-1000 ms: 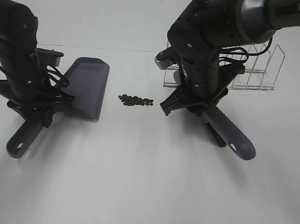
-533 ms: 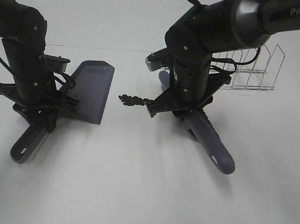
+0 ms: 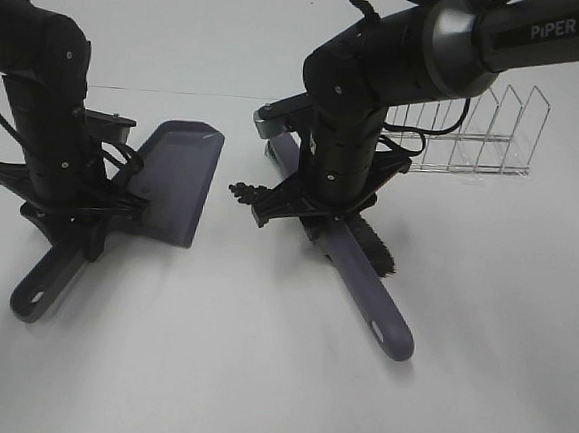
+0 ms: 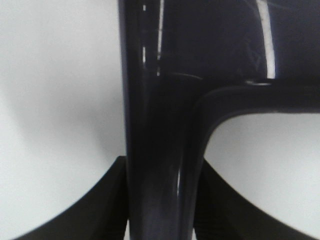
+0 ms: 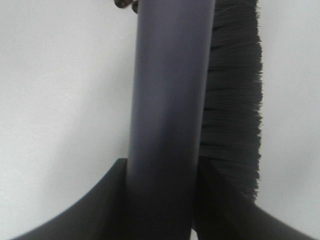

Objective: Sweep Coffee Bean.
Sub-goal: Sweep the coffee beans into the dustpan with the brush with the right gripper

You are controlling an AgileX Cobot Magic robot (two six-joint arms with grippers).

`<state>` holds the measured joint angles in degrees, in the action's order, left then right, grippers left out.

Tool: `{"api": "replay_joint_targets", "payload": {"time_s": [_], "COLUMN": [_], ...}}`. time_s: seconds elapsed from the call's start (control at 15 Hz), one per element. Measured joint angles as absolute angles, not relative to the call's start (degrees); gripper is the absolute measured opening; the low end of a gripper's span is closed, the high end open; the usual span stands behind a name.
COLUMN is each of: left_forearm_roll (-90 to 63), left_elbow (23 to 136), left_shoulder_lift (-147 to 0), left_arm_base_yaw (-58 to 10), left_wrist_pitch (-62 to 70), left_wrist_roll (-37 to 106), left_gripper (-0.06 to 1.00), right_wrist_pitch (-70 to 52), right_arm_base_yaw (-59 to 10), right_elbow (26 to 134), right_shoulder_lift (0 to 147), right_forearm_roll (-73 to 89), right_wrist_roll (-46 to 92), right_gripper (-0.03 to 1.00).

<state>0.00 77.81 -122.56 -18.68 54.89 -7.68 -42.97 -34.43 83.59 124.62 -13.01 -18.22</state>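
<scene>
The counter [image 3: 256, 384] lay bare around the work, with the wire rack [image 3: 476, 141] well behind. The dustpan [image 3: 177, 183], clamped by its handle in the left gripper [image 3: 69, 211], showed no beans inside. The brush [image 3: 364, 293], clamped in the right gripper [image 3: 318, 214], sat just beside the coffee bean [image 3: 243, 190] cluster. Open counter ran to the pan's lip, so the sweep looked barely begun.
</scene>
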Motion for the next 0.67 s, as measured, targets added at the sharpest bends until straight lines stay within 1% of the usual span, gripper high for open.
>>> {"api": "replay_joint_targets", "payload": {"time_s": [0.33, 0.47, 0.67], "left_forearm_roll": [-0.46, -1.15, -1.6], "left_elbow": [77.86, 78.38, 78.55], "left_shoulder_lift": [-123.76, -124.9, -125.02], "left_arm_base_yaw": [-18.68, -18.68, -18.68], "left_wrist_pitch": [57.64, 60.28, 60.68], "left_wrist_roll": [-6.82, -5.16, -4.87], "left_gripper": [0.33, 0.33, 0.33], "right_wrist_pitch": [-42.51, -45.09, -50.36], "right_arm_base_yaw": [-34.49, -34.49, -34.49], "right_elbow": [87.95, 92.25, 99.64], "right_shoulder_lift": [125.82, 128.57, 132.87], "right_forearm_roll": [-7.22, -4.58, -1.38], "right_wrist_roll": [-13.64, -10.6, -7.56], "right_gripper": [0.29, 0.29, 0.29]}}
